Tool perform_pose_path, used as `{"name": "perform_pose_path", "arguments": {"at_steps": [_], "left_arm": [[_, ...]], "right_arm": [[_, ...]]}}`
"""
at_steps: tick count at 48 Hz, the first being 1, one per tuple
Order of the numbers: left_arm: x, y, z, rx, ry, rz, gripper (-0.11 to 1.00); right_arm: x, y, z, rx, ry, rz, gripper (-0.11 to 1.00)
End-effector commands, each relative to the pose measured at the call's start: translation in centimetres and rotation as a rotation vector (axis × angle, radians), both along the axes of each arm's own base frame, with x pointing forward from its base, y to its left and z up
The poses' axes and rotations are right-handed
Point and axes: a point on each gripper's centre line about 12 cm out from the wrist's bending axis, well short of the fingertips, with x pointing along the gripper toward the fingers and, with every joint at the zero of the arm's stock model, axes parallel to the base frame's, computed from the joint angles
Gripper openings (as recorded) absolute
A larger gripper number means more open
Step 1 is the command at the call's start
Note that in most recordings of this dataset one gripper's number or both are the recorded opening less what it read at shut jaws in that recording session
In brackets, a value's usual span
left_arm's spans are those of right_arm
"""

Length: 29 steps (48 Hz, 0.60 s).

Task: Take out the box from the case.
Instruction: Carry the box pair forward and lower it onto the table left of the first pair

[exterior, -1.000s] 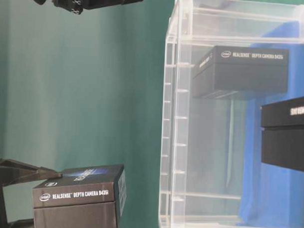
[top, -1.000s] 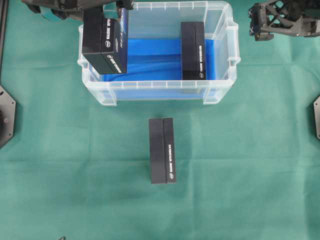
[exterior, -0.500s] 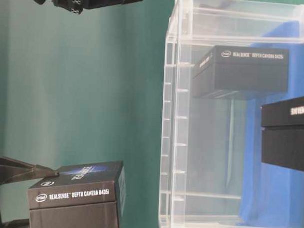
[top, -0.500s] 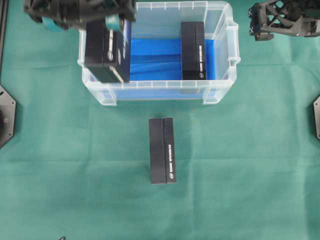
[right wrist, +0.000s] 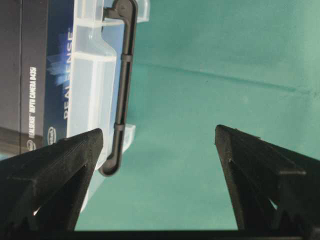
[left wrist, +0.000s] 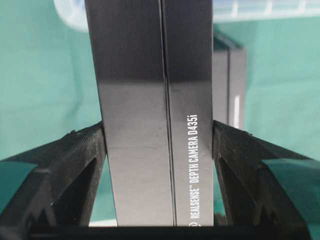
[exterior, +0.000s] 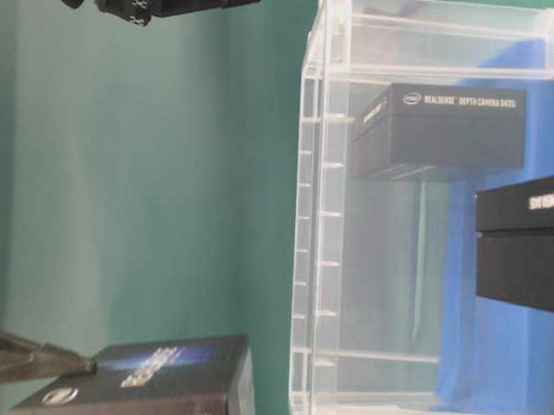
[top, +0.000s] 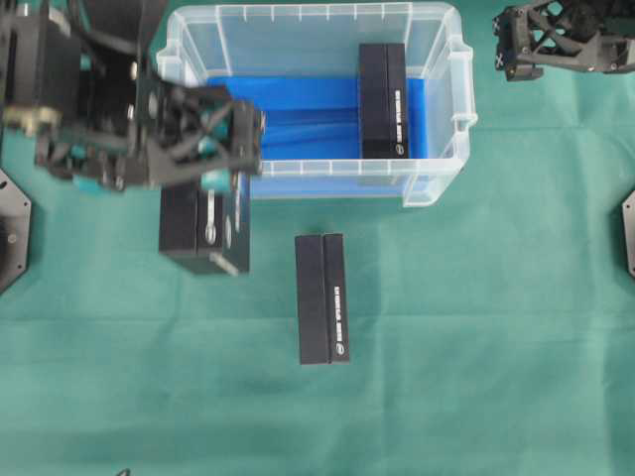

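Observation:
My left gripper (top: 206,177) is shut on a black box (top: 203,236) and holds it above the green cloth, just outside the front left corner of the case (top: 437,186). In the left wrist view both fingers (left wrist: 85,160) press the box's (left wrist: 150,90) long sides. The table-level view shows this box (exterior: 152,385) in the air beside the clear case wall (exterior: 313,218). A second black box (top: 383,99) stands on the blue lining in the case's right half. My right gripper (top: 516,50) hovers open and empty at the back right, beside the case handle (right wrist: 120,90).
A third black box (top: 322,297) lies on the cloth in front of the case, to the right of the held one; it also shows behind the held box in the left wrist view (left wrist: 231,85). Black mounts sit at the left (top: 12,233) and right (top: 627,233) table edges.
My left gripper has carried the box out of the case's left end, over the front rim and toward the front. The right arm has not moved.

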Motion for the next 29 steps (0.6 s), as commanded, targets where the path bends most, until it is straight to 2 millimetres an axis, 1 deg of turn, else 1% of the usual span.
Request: {"name": "perform_pose_path", "arguments": {"at_steps": [1, 7, 12, 23, 29], "left_arm": [[-0.8, -1.0, 1.6, -0.006, -0.054, 0.0, 0.62], [-0.8, -2.8, 1.5, -0.02, -0.055, -0.007, 0.62], [-0.9, -3.9, 1.3, -0.031, -0.055, 0.001, 0.62], [-1.0, -4.8, 1.2, -0.04, -0.053, 0.004, 0.62], [-1.0, -4.8, 1.2, -0.039, -0.053, 0.006, 0.62]], "right_arm": [[0.1, -0.1, 1.3, -0.02, -0.034, 0.003, 0.92], [0.1, -0.1, 1.3, -0.02, -0.034, 0.003, 0.92], [0.1, 0.0, 1.3, -0.02, -0.034, 0.005, 0.92], [0.1, 0.0, 1.3, -0.019, -0.035, 0.005, 0.92], [0.1, 0.0, 1.2, -0.018, -0.032, 0.004, 0.92]]}}
